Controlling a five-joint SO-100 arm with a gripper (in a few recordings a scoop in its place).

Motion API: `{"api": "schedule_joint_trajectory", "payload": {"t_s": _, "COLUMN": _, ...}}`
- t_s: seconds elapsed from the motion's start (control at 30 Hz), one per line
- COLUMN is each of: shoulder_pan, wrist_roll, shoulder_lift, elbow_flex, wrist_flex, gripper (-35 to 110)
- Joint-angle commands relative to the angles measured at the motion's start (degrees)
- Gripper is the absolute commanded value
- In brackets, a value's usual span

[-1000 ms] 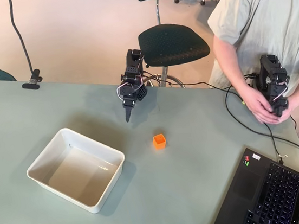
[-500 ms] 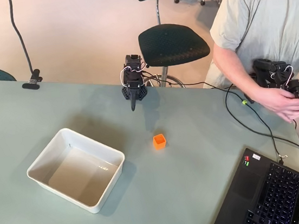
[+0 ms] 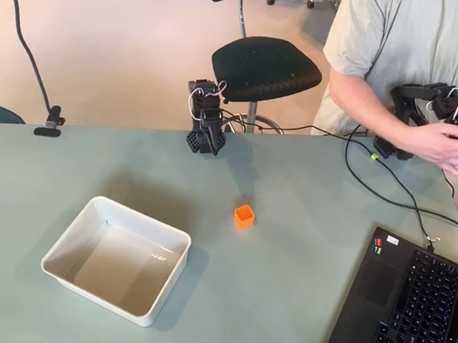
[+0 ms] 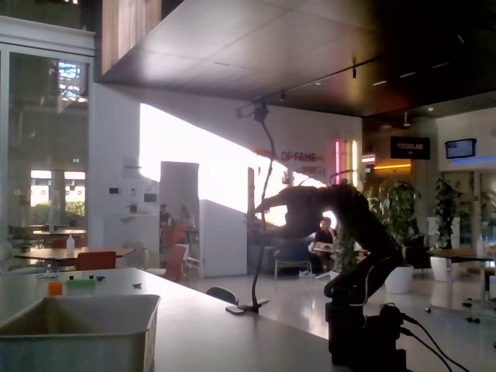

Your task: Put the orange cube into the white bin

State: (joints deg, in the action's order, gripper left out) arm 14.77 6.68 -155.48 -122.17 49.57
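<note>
The orange cube (image 3: 244, 216) sits upright on the pale green tabletop (image 3: 304, 237), open face up, well apart from any container and touched by nothing. The white bin (image 3: 116, 260) stands to the left of the cube in the overhead view, set at an angle, with only reflected light visible on its floor; in the fixed view the bin (image 4: 77, 333) occupies the lower left corner, cut off by the frame's bottom edge, and the cube cannot be made out there. The gripper (image 3: 210, 144) hangs at the far edge of the tabletop, beyond the cube and clear of it; seen from almost straight above, its fingers are foreshortened into the dark body of the arm, so whether they are spread or closed cannot be told from there. In the fixed view the arm (image 4: 356, 287) appears only as a backlit silhouette at the right, with its parted fingers outlined against the bright background. A black laptop (image 3: 419, 290) is cropped by the lower right corner of the overhead view, and a black cable (image 3: 382, 194) crosses the tabletop toward it. Compared with the frame one second earlier, the gripper has drawn back from the tabletop toward the arm's base and now points less steeply down; the cube and bin have not moved.
</note>
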Motion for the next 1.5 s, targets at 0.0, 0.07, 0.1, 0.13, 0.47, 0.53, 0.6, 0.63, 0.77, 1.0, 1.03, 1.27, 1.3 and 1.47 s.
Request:
{"api": "schedule_joint_trajectory", "payload": {"t_s": 0.0, "shoulder_pan": 0.35, "wrist_roll": 0.26, "shoulder_lift": 11.87, "elbow_flex": 10.63, "wrist_flex": 12.92, "gripper": 21}}
{"api": "schedule_joint_trajectory", "payload": {"t_s": 0.07, "shoulder_pan": 0.44, "wrist_roll": 0.26, "shoulder_lift": 18.54, "elbow_flex": 16.35, "wrist_flex": 20.74, "gripper": 21}}
{"api": "schedule_joint_trajectory", "payload": {"t_s": 0.1, "shoulder_pan": 0.62, "wrist_roll": 0.26, "shoulder_lift": 21.62, "elbow_flex": 18.72, "wrist_flex": 24.35, "gripper": 21}}
{"api": "schedule_joint_trajectory", "payload": {"t_s": 0.13, "shoulder_pan": 0.79, "wrist_roll": 0.26, "shoulder_lift": 24.61, "elbow_flex": 20.83, "wrist_flex": 27.07, "gripper": 21}}
{"api": "schedule_joint_trajectory", "payload": {"t_s": 0.47, "shoulder_pan": 7.65, "wrist_roll": 0.26, "shoulder_lift": 54.05, "elbow_flex": 27.51, "wrist_flex": 35.42, "gripper": 21}}
{"api": "schedule_joint_trajectory", "payload": {"t_s": 0.53, "shoulder_pan": 9.67, "wrist_roll": 0.26, "shoulder_lift": 55.63, "elbow_flex": 27.6, "wrist_flex": 34.72, "gripper": 21}}
{"api": "schedule_joint_trajectory", "payload": {"t_s": 0.6, "shoulder_pan": 11.51, "wrist_roll": 0.09, "shoulder_lift": 55.99, "elbow_flex": 27.6, "wrist_flex": 34.54, "gripper": 22}}
{"api": "schedule_joint_trajectory", "payload": {"t_s": 0.63, "shoulder_pan": 12.3, "wrist_roll": 0.09, "shoulder_lift": 55.99, "elbow_flex": 27.6, "wrist_flex": 34.19, "gripper": 22}}
{"api": "schedule_joint_trajectory", "payload": {"t_s": 0.77, "shoulder_pan": 14.94, "wrist_roll": 0.09, "shoulder_lift": 56.07, "elbow_flex": 29.09, "wrist_flex": 30.41, "gripper": 22}}
{"api": "schedule_joint_trajectory", "payload": {"t_s": 1.0, "shoulder_pan": 14.94, "wrist_roll": 0.18, "shoulder_lift": 60.03, "elbow_flex": 29.79, "wrist_flex": 24.08, "gripper": 22}}
{"api": "schedule_joint_trajectory", "payload": {"t_s": 1.03, "shoulder_pan": 14.68, "wrist_roll": 0.18, "shoulder_lift": 61.7, "elbow_flex": 29.79, "wrist_flex": 23.38, "gripper": 22}}
{"api": "schedule_joint_trajectory", "payload": {"t_s": 1.27, "shoulder_pan": 14.5, "wrist_roll": 0.18, "shoulder_lift": 70.49, "elbow_flex": 29.79, "wrist_flex": 22.32, "gripper": 22}}
{"api": "schedule_joint_trajectory", "payload": {"t_s": 1.3, "shoulder_pan": 14.41, "wrist_roll": 0.09, "shoulder_lift": 71.1, "elbow_flex": 29.88, "wrist_flex": 22.15, "gripper": 22}}
{"api": "schedule_joint_trajectory", "payload": {"t_s": 1.47, "shoulder_pan": 14.41, "wrist_roll": 0.18, "shoulder_lift": 71.72, "elbow_flex": 30.94, "wrist_flex": 16.52, "gripper": 22}}
